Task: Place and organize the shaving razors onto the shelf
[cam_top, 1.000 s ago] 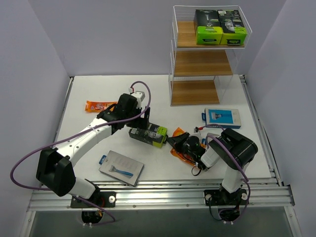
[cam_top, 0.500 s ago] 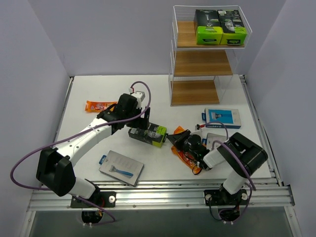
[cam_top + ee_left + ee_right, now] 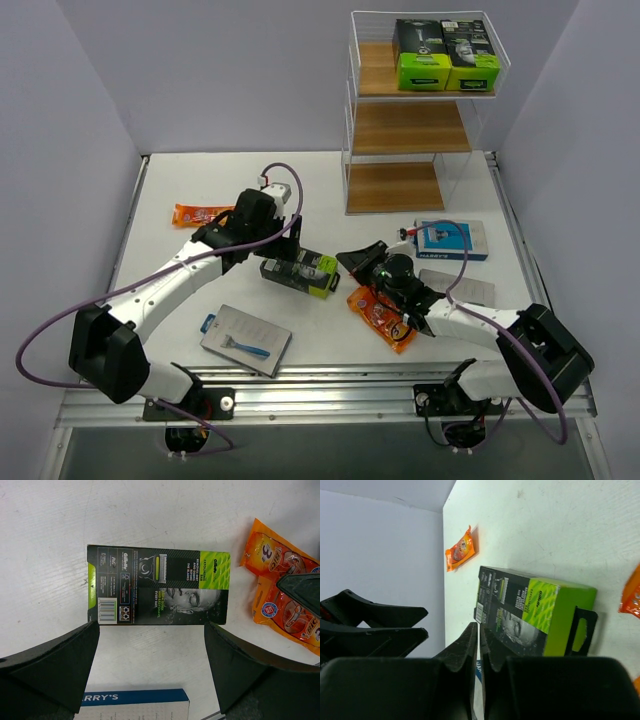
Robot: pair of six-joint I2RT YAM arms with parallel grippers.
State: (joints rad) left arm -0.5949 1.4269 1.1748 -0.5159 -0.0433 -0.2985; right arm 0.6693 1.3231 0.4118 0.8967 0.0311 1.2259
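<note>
On the white table (image 3: 180, 185), the wide-open left gripper (image 3: 151, 630) should straddle the green box (image 3: 159, 587) squarely, while the right gripper (image 3: 479, 630) sits clenched, empty.

The table (image 3: 180, 180) is white and the walls (image 3: 80, 100) pale lilac. The shelf (image 3: 408, 130) has light wood boards in a white wire and clear frame. The two top boxes (image 3: 422, 50) are black with lime-green ends. The table box (image 3: 159, 587) is black too, with lime-green panels and white print. The packets (image 3: 203, 214) are glossy orange. The far card (image 3: 452, 240) is blue and white. The near card (image 3: 246, 340) is grey with a blue razor. The arms (image 3: 165, 285) are white with black joints and purple cables (image 3: 18, 358). Their fingers (image 3: 50, 660) are black.
</note>
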